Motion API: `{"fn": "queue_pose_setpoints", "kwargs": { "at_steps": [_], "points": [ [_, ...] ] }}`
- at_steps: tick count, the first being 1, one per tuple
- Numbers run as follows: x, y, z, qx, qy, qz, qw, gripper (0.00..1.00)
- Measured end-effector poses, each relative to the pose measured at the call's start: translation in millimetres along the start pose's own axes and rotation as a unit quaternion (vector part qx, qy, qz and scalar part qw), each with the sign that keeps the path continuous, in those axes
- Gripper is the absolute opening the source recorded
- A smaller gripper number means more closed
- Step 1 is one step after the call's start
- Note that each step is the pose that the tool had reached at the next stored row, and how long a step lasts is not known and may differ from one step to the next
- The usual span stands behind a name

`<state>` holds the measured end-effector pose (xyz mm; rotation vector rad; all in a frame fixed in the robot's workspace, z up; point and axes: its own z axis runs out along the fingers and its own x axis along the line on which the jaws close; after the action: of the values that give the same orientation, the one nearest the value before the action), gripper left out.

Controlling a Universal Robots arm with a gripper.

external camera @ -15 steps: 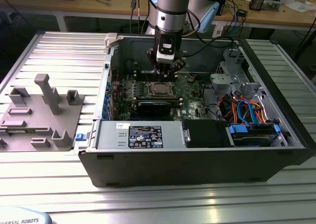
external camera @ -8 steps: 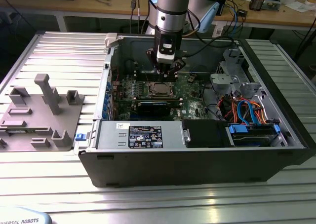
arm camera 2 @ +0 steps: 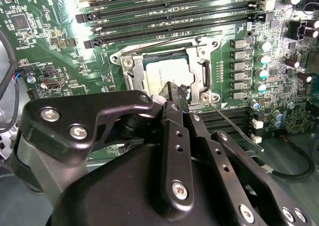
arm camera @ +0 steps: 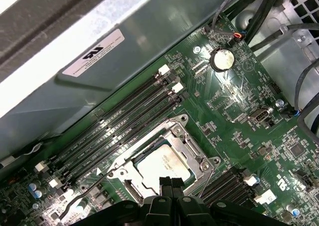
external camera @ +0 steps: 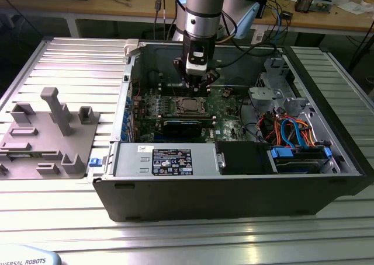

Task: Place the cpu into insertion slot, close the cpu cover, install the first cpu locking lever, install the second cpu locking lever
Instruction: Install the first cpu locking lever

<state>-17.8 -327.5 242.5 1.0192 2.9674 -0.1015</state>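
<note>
The cpu (external camera: pixel 188 105) (arm camera 2: pixel 167 70) (arm camera: pixel 162 165) lies flat in the insertion slot (external camera: pixel 188 108) on the green board, its silver-grey top facing up. Over its edges the cpu cover (arm camera 2: pixel 132 75) (arm camera: pixel 192 149) sits down as a silvery frame. A thin wire locking lever (arm camera 2: pixel 234 124) stands up from the socket's corner. My gripper (external camera: pixel 196 85) (arm camera 2: pixel 175 92) (arm camera: pixel 171 182) hovers just above the socket, its black fingers (arm camera: pixel 166 183) pressed together with nothing visible between them.
Long memory slots (arm camera 2: pixel 169 12) (arm camera: pixel 124 117) run beside the socket. The open case's walls (external camera: pixel 222 189) surround the board, with a black drive bay (external camera: pixel 245 157) and orange and blue cables (external camera: pixel 292 128) at the exterior view's right. A grey fixture (external camera: pixel 52 131) stands outside on the left.
</note>
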Motion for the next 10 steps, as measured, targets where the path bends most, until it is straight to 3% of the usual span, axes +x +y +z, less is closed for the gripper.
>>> {"fn": "queue_pose_setpoints", "kwargs": {
  "at_steps": [10],
  "points": [
    [0.0, 0.0, 0.0, -0.0001, -0.0003, -0.005, 1.0000, 0.11]
  ]
}}
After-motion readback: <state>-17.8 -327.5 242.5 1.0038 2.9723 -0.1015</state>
